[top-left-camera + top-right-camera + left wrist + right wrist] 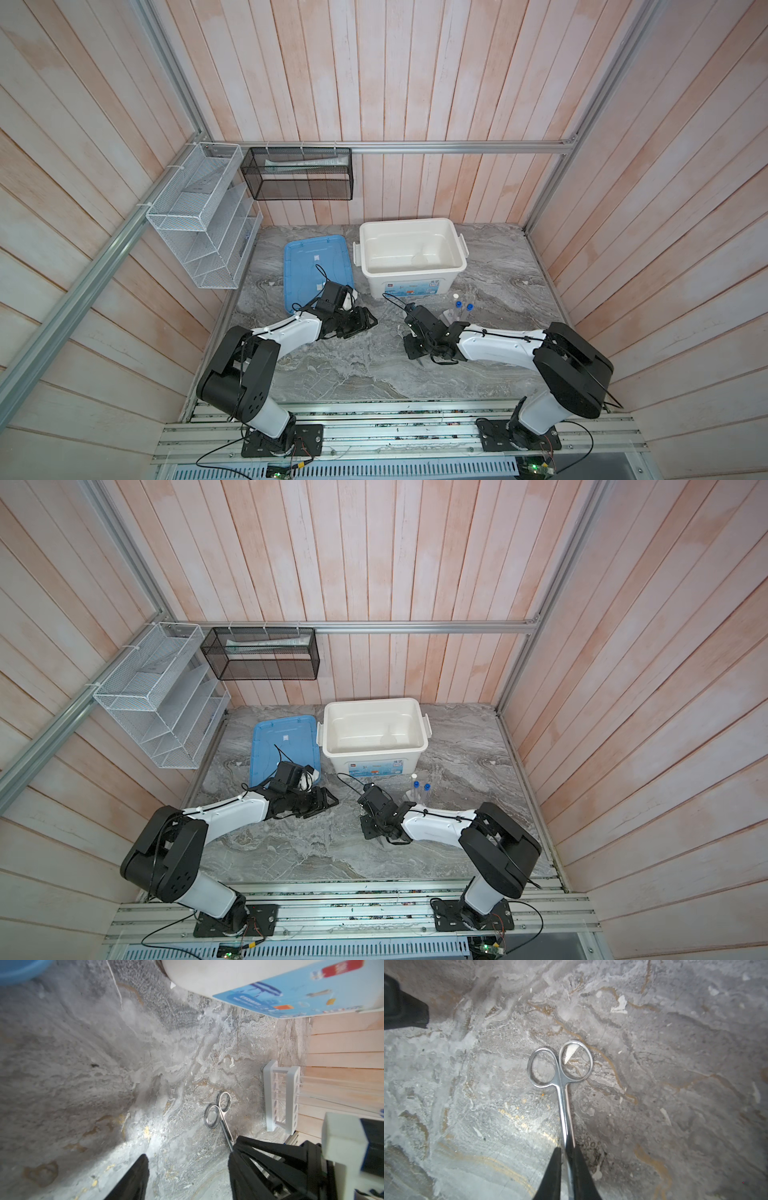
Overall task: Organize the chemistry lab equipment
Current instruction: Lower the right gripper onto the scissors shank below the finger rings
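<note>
Small steel scissors (pixel 564 1105) lie flat on the marble table, their shank pinched in my right gripper (pixel 567 1148), which is shut on it just below the finger rings. In the left wrist view the same scissors (pixel 226 1131) run under that gripper's black fingers. My left gripper (pixel 188 1155) hovers open and empty over bare marble, beside the blue lid (pixel 307 262). A white rack (pixel 270 1095) behind the right arm holds three clear tubes, one white-capped (pixel 456 296) and two blue-capped (pixel 470 307). A faint clear round dish (pixel 420 259) seems to lie in the white bin.
The open white bin (pixel 409 272) stands at the back centre, with the blue lid flat to its left. On the left wall hangs a white wire-mesh rack (pixel 199 216); a black one (pixel 297 174) hangs on the back wall. Both arms' bases sit at the front edge.
</note>
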Controlling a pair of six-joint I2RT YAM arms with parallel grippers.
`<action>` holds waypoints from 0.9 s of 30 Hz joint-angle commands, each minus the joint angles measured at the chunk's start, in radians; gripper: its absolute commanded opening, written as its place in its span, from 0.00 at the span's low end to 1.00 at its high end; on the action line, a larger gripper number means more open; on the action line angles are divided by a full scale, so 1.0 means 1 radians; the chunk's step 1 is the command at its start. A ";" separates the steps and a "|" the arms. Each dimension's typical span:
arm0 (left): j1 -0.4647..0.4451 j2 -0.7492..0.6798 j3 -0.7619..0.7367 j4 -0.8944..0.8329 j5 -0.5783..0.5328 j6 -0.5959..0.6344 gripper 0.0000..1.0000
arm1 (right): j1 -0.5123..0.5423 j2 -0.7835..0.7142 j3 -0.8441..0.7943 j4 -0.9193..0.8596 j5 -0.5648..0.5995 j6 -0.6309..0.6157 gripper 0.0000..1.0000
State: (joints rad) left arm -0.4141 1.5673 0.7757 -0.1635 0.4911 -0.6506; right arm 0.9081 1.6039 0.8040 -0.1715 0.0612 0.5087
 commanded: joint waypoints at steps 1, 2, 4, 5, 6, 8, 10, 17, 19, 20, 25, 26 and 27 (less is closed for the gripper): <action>0.001 -0.002 -0.013 0.022 0.003 0.002 0.63 | -0.003 0.013 0.005 -0.035 -0.011 -0.024 0.21; 0.001 0.000 -0.014 0.026 0.007 -0.001 0.63 | -0.003 0.015 0.001 -0.037 -0.014 -0.024 0.22; 0.001 0.002 -0.015 0.030 0.007 -0.002 0.63 | -0.002 0.020 -0.011 -0.039 -0.020 -0.022 0.23; 0.001 0.003 -0.014 0.030 0.006 -0.001 0.63 | 0.000 0.022 -0.018 -0.037 -0.022 -0.022 0.24; 0.002 0.003 -0.012 0.031 0.006 -0.001 0.63 | 0.001 0.024 -0.021 -0.039 -0.020 -0.021 0.24; 0.001 0.008 -0.007 0.025 0.006 0.002 0.63 | 0.010 0.032 -0.022 -0.049 -0.011 -0.024 0.24; 0.001 0.008 -0.006 0.025 0.006 0.003 0.63 | 0.025 0.043 -0.017 -0.058 0.000 -0.027 0.24; 0.001 0.010 -0.015 0.031 0.003 0.000 0.63 | 0.069 0.096 -0.016 -0.074 0.032 -0.032 0.15; 0.002 0.010 -0.014 0.029 0.000 0.000 0.63 | 0.080 0.096 -0.017 -0.075 0.037 -0.033 0.12; 0.001 0.010 -0.017 0.030 -0.002 0.002 0.63 | 0.083 0.092 -0.018 -0.076 0.038 -0.033 0.10; 0.001 0.020 -0.023 0.046 0.006 -0.007 0.63 | 0.087 0.051 -0.024 -0.085 0.042 -0.046 0.07; 0.001 0.022 -0.024 0.049 0.009 -0.009 0.63 | 0.087 0.035 -0.028 -0.081 0.039 -0.047 0.06; 0.001 0.024 -0.024 0.051 0.010 -0.009 0.63 | 0.087 0.020 -0.032 -0.075 0.034 -0.048 0.06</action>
State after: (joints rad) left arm -0.4141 1.5738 0.7681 -0.1402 0.4911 -0.6552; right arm 0.9871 1.6394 0.8051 -0.1650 0.1101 0.4740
